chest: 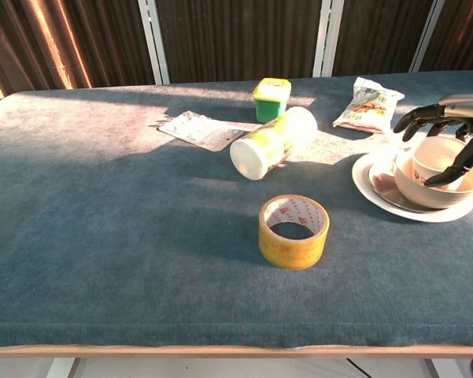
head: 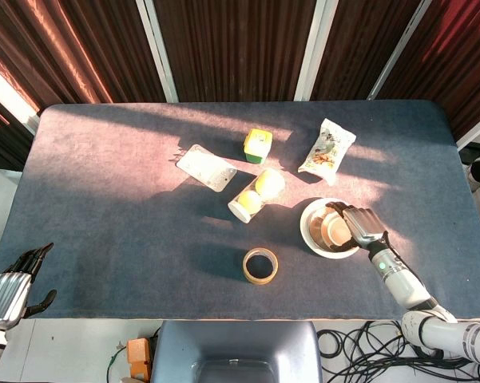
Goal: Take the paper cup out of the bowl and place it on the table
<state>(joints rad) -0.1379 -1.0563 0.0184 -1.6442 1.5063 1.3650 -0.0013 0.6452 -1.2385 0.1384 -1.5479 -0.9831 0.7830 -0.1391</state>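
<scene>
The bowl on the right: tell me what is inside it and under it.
Inside the bowl sits the paper cup, with the right hand reaching around it. A white plate lies under the bowl. The cup's lower part is hidden by the bowl's wall.

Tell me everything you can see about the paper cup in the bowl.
The paper cup is small, pale cream and thin-walled, as paper would look. It stands mouth up inside the white bowl, which sits on a white plate at the table's right side. The right hand is curled over it, fingers at its far side and thumb reaching down near its front; whether they actually touch the cup cannot be told. From the head view the hand hides part of it.
</scene>
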